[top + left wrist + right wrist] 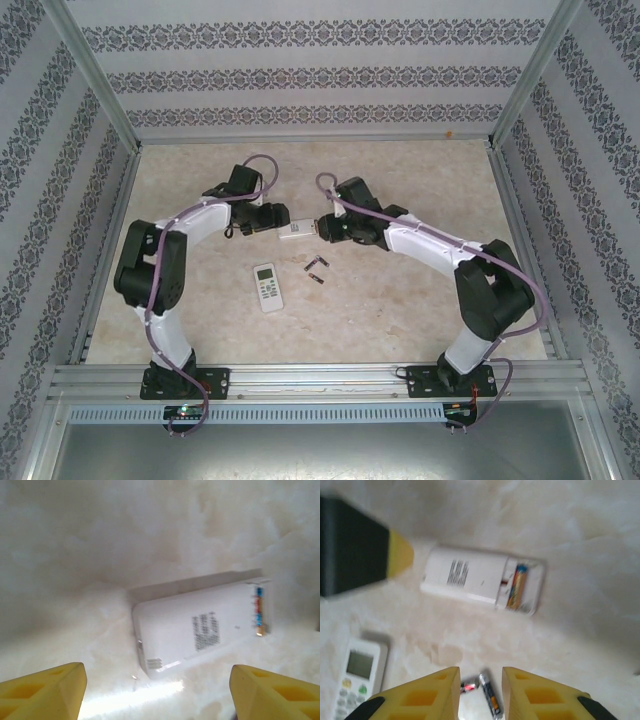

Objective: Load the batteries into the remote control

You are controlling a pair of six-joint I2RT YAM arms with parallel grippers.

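A white remote control (295, 231) lies back up on the table between my two grippers. Its battery compartment (522, 587) is uncovered, with one battery (516, 586) lying inside. Three loose batteries (316, 268) rest on the table nearer the front; in the right wrist view one battery (490, 697) shows through the gap of my right gripper (480, 672), on the table below it. That gripper is open and holds nothing. My left gripper (157, 695) is open wide just off the remote control's (200, 627) closed end, not touching it.
A second white remote (268, 287) with a small screen and buttons lies face up in front of the left gripper (272, 222). Metal frame posts and patterned walls close in the table on three sides.
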